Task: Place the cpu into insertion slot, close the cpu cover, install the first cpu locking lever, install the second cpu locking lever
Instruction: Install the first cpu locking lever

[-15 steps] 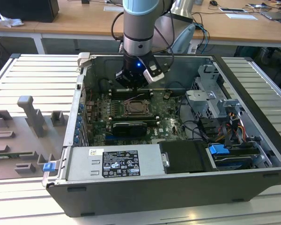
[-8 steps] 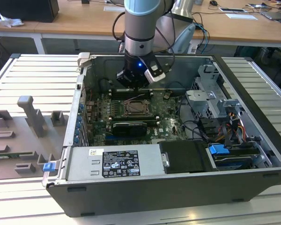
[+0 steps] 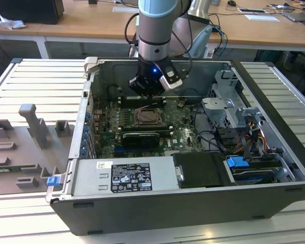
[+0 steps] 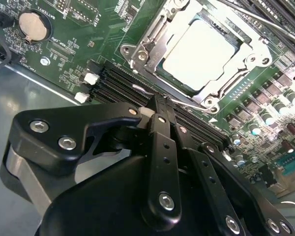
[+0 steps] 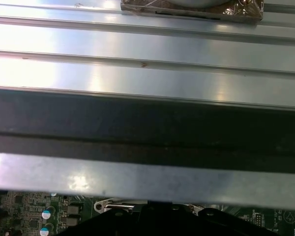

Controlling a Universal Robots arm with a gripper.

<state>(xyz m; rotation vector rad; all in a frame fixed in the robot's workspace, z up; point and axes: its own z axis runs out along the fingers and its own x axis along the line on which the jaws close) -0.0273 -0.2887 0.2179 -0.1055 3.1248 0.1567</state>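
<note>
The cpu [image 4: 199, 54] lies flat in the insertion slot [image 3: 148, 118], its pale metal top showing through the cut-out of the cpu cover [image 4: 155, 38], which is folded down over it. My gripper [image 4: 159, 102] is shut, its black fingertips together at the socket's edge, right against a thin wire locking lever [image 4: 189, 103] that runs along that side. A second wire lever [image 4: 265, 22] runs along the opposite side of the socket. In the exterior view the gripper [image 3: 151, 96] hangs low inside the open computer case, just behind the socket.
Long black memory slots [image 4: 120, 81] lie beside the fingertips and a coin cell [image 4: 32, 24] sits further off. A black card [image 3: 140, 138], the power supply [image 3: 124, 175] and a drive cage [image 3: 229, 104] crowd the case. Grey fixtures [image 3: 33, 127] stand at the exterior view's left.
</note>
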